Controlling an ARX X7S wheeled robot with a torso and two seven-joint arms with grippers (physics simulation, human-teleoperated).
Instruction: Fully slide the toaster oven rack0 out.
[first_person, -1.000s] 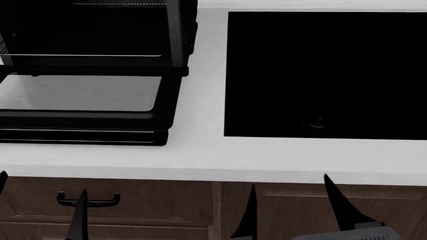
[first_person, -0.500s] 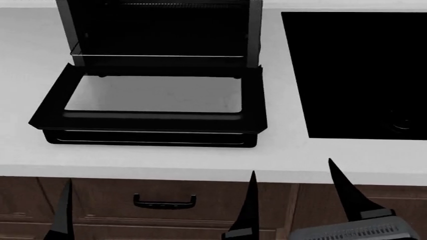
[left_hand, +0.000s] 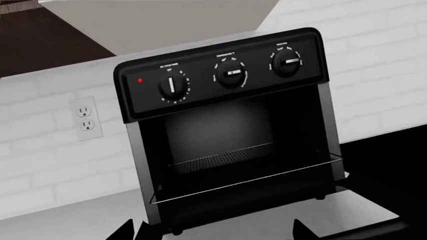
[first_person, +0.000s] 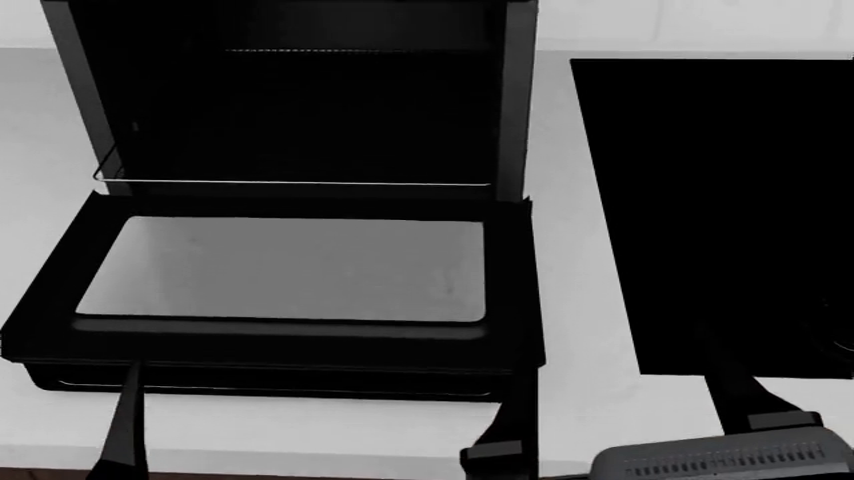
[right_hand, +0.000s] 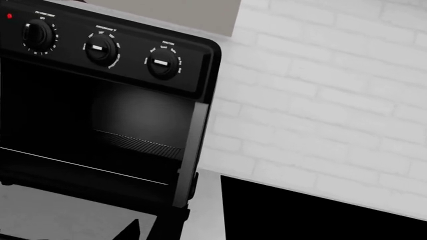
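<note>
1. Toaster oven (first_person: 294, 120) on bench (first_person: 574, 420), door (first_person: 287, 270) folded flat.
2. Rack (left_hand: 223, 156) deep inside the cavity.
3. Left pincer (first_person: 314, 425) released, at 6 o'clock of door.
4. Right pincer (first_person: 747, 400): state unclear.

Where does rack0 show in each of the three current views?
Left wrist view: rack0, mid-frame, deep in the toaster oven cavity.
Head view: only its edge, near the top, inside the cavity.
Right wrist view: rack0, left of centre, inside the cavity.
Shared landmark: the open door.

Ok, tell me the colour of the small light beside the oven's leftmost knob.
Red light, clearest in the left wrist view.
</note>
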